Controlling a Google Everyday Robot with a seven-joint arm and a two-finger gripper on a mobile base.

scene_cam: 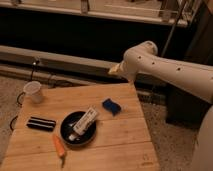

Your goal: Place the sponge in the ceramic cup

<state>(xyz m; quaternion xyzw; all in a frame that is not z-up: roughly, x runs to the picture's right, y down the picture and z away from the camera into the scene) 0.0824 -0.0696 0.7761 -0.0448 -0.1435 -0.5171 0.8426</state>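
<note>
The sponge (111,105), a small dark-blue block, lies on the wooden table (125,140) right of centre. The ceramic cup (33,91), white and upright, stands at the table's far left corner. My white arm (170,70) comes in from the right and bends near the table's far right edge. Its gripper (116,70) shows only as a pale tip, hanging above and just behind the sponge and far to the right of the cup. Nothing visible is held in it.
A round black pan (75,134) sits at the table's centre front with a white tube (86,120) lying across it. A flat black bar (41,123) lies to its left, and an orange carrot (60,146) is near the front edge. A dark counter runs behind.
</note>
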